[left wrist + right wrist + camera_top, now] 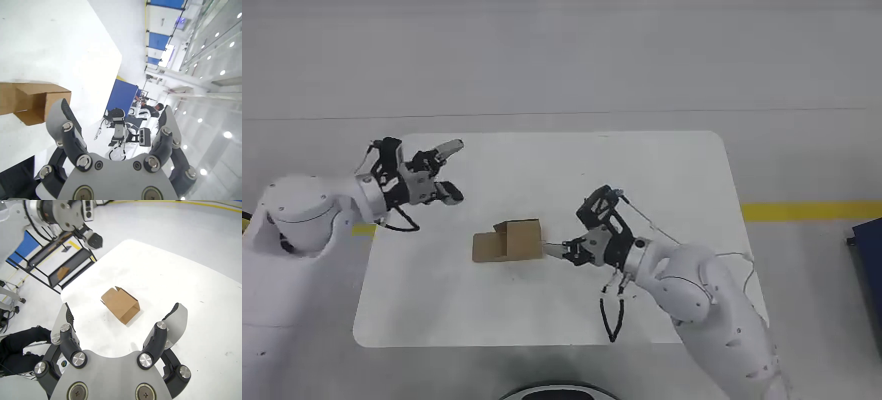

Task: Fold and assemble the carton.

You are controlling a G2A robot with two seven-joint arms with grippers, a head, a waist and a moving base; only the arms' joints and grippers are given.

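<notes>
Carton (pixel 121 306): on its side on the worktop (pixel 642 180), end open.
Right fingers (pixel 177 321): spread wide, empty, carton just ahead.
Left fingers (pixel 56 117): spread wide, empty, well apart from carton.

The carton (pixel 121 306) is plain brown cardboard, matt and smooth-faced. The table (pixel 170 275) under the carton is smooth white with a dull sheen and a few dark specks. The right gripper (pixel 122 311) and left gripper (pixel 115 106) have brushed grey metal plates, matt black plastic links, shiny screw heads and ribbed black pads (pixel 70 113).
</notes>
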